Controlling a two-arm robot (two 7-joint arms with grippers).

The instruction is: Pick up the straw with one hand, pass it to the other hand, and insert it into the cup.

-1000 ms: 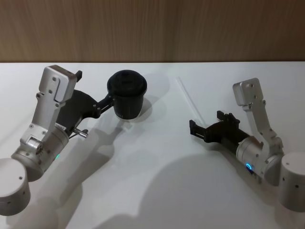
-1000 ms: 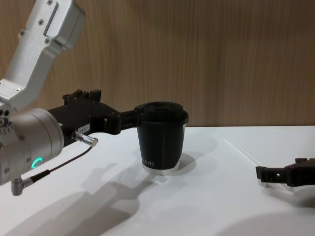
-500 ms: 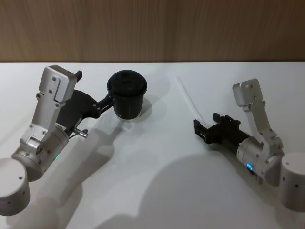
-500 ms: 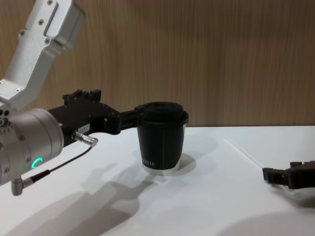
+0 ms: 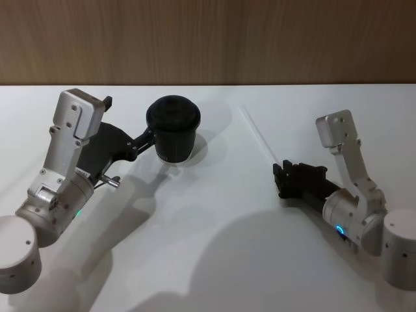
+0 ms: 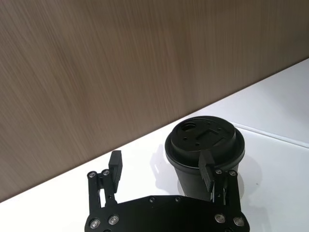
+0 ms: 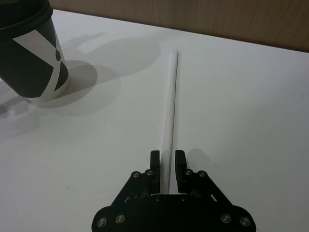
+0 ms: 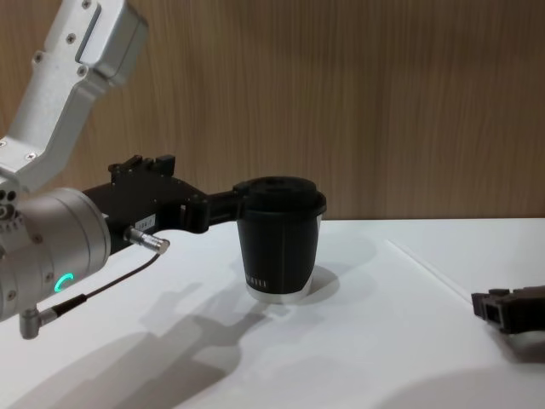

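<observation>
The black cup (image 5: 172, 127) with its domed lid stands upright at the back left of the white table. My left gripper (image 5: 130, 120) is open, one finger (image 6: 207, 170) right against the cup's side and the other finger (image 6: 116, 165) well away from it. The thin white straw (image 5: 259, 135) lies flat on the table to the right of the cup (image 8: 279, 243). My right gripper (image 7: 167, 162) is at the straw's (image 7: 172, 104) near end, lined up along it. Its fingers stand a narrow gap apart, with the straw running between them.
A wooden wall (image 5: 208, 39) closes off the table's far edge. Bare white tabletop (image 5: 214, 227) spreads between the two arms and in front of them. A thin black cable with a metal plug (image 8: 145, 240) hangs from my left wrist.
My right gripper has closed from wide open to a narrow gap around the straw's near end. The left arm, the cup and the straw have not moved.
</observation>
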